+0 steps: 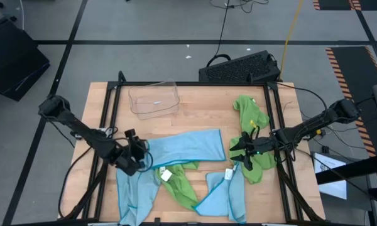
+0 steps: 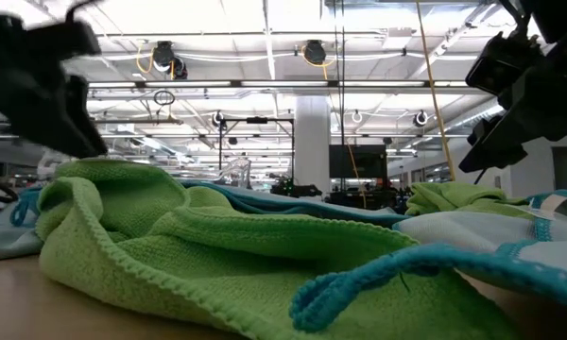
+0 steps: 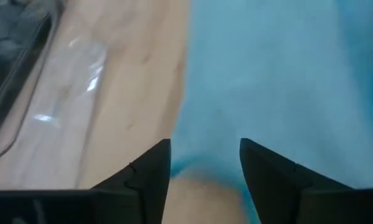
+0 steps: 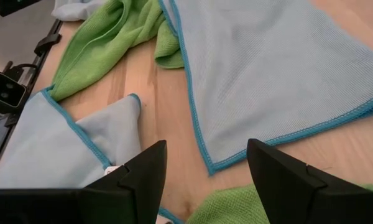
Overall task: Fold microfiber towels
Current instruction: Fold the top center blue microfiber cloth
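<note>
Over blue towel (image 1: 187, 146), left fingers (image 3: 150, 174) seemingly parted.

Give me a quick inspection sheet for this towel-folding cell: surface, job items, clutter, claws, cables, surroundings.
Surface: wooden table, bare at the back.
Job's things: large blue towel spread mid-table; blue towel front left; blue towel front right; green towel crumpled between them; green towels heaped at right.
Clutter: clear plastic tray, back left.
Claws: left claw open at the large blue towel's edge; right claw open, holding nothing, above the table.
Cables: yellow cable and black cable on the floor behind.
Surroundings: black bulky case behind the table; no people seen.
</note>
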